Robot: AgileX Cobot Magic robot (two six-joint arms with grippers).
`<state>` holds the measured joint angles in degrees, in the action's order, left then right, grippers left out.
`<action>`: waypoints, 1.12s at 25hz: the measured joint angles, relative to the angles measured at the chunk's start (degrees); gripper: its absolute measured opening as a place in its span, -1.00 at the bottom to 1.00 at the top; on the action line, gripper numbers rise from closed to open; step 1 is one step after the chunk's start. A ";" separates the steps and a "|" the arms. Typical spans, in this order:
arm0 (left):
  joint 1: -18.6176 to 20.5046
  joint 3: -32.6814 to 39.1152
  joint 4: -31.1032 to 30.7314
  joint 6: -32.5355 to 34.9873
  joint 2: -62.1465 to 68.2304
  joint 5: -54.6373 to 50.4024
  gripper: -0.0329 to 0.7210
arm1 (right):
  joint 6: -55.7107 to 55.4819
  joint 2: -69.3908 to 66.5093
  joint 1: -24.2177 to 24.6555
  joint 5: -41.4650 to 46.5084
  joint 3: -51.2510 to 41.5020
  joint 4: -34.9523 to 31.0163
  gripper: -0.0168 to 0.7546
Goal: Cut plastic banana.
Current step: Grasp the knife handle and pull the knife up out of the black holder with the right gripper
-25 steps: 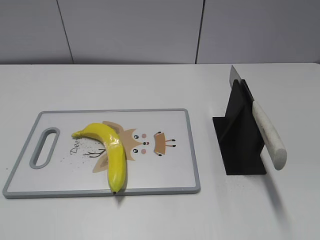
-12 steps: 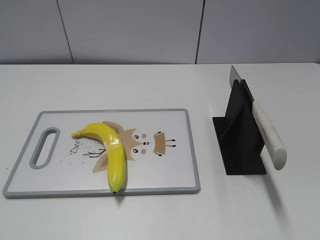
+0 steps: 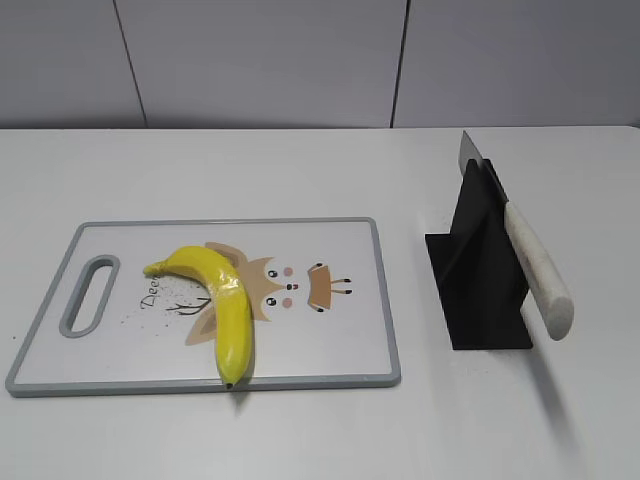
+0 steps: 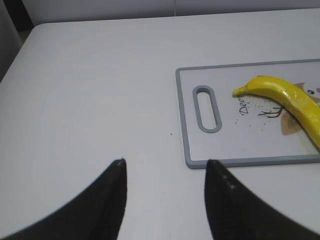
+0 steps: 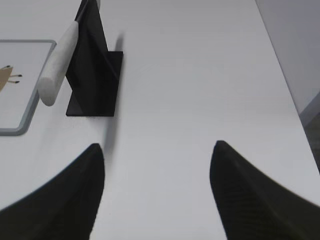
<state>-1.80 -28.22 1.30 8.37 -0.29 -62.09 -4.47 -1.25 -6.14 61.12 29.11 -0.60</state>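
Observation:
The plastic banana (image 3: 222, 300) is glossy yellow and curved. It lies on the left half of the white cutting board (image 3: 330, 350), dark tip toward the front edge. It also shows in the left wrist view (image 4: 287, 97). A knife (image 3: 535, 268) with a white handle rests in a black stand (image 3: 480, 290) right of the board. It also shows in the right wrist view (image 5: 59, 65). My left gripper (image 4: 165, 162) is open and empty, near the board's front left corner. My right gripper (image 5: 157, 145) is open and empty, in front of the stand. Neither arm shows in the exterior view.
The board (image 4: 186, 135) has a grey rim and a handle slot (image 4: 206, 108) at its left end. The white table's right edge (image 5: 290, 100) lies right of the stand (image 5: 92, 75). A grey wall (image 3: 300, 60) stands behind the table.

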 joint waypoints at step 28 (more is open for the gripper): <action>0.00 0.00 0.00 0.00 0.00 0.00 0.36 | -11.54 -49.04 -17.20 8.51 20.71 -0.30 0.36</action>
<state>-1.80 -28.22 1.30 8.37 -0.29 -62.09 -16.02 -50.29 -23.34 69.64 49.82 -0.91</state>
